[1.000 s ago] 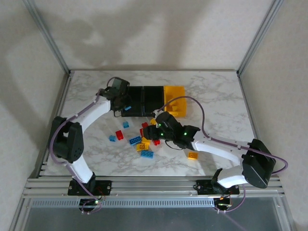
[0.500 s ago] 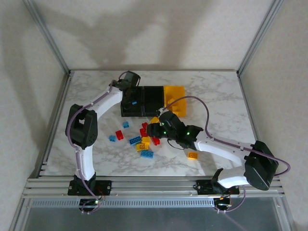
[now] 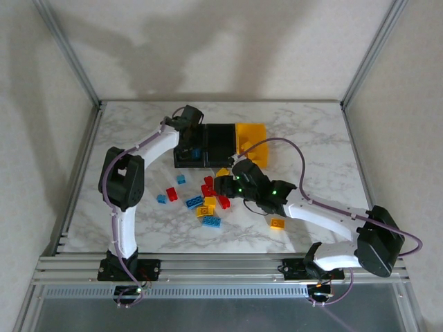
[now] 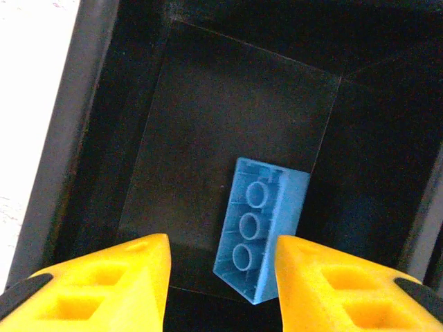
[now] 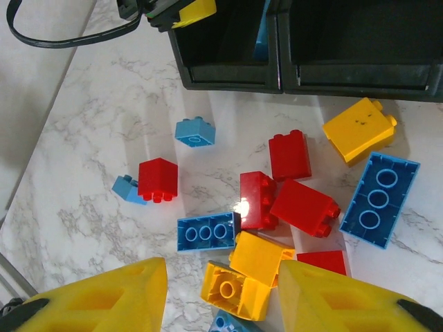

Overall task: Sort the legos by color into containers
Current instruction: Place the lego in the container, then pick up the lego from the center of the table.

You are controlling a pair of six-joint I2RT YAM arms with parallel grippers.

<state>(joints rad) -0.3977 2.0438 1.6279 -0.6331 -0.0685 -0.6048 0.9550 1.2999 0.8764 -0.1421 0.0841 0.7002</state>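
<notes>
Top external view, starting at your left: the left gripper (image 3: 192,133) hangs over the leftmost black open-topped plastic bin (image 3: 185,162), first of three joined in a row. Left wrist view looks straight down into it: the yellow fingers (image 4: 104,283) stand apart with nothing between them, so those jaws are open and empty. Under them a light blue studded plastic brick (image 4: 266,232) lies inside that bin, hollow underside up, close to the right-hand wall.

Move right along the row and you get the middle black plastic bin (image 3: 221,138), then the yellow plastic bin (image 3: 255,131), touching side to side. In front of the bins, the loose red, light blue and yellow plastic bricks (image 3: 203,199) sit bunched on the white marbled tabletop (image 3: 311,138).

Your right gripper (image 3: 219,185) is well up over that bunch, at its right edge. Right wrist view: its yellow fingertips (image 5: 97,297) are spread wide, jaws open, gripping nothing, and a yellow brick (image 5: 232,290) shows on the table in the gap between them. Ahead, left to right, you see a red brick (image 5: 158,180), a small light blue brick (image 5: 195,131), a cluster of three red bricks (image 5: 289,153), and a long light blue brick (image 5: 379,200) beside another yellow one (image 5: 360,129).

Furthest right in the top view, a lone yellow brick (image 3: 277,223) lies just beside the right forearm.
</notes>
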